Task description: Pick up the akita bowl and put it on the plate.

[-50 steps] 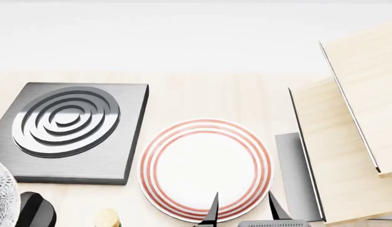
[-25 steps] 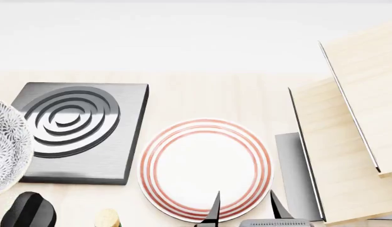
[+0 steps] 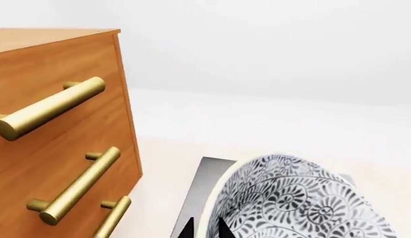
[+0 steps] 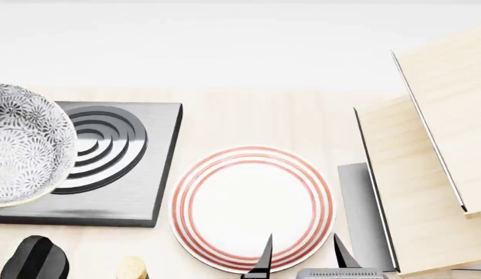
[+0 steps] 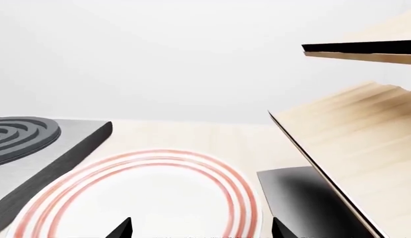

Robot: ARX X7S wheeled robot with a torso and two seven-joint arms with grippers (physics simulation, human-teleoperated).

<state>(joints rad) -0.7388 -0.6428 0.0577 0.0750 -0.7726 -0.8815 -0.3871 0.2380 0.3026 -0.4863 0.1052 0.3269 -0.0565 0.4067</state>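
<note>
Over the last second your bowl [image 4: 27, 152] has swung in from the left edge of the head view and risen: a sliver at the edge a second ago, half in view half a second ago, now hanging tilted over the left part of the burner [image 4: 108, 168], mouth turned toward the plate. That means the lift is done and you are mid-carry, with the plate [image 4: 252, 208] well to the bowl's right and bare. In the left wrist view the left gripper [image 3: 205, 229] shows its two dark fingertips close together astride the bowl's pale rim, one outside and one inside, so I judge it clamped on the rim; only the tips are visible, so the depth of the bite can't be told. A drawer unit [image 3: 56, 148] with brass handles stands to the left of the bowl in that view. Your right gripper [image 4: 301, 258] hovers over the plate's near edge, its fingers spread wide and holding nothing; it has barely shifted. Since it sits on the drop spot, you may want to pull it back before bringing the bowl across. A rim pinch on a deep, tilted bowl could slip, so level it out as you travel.
</note>
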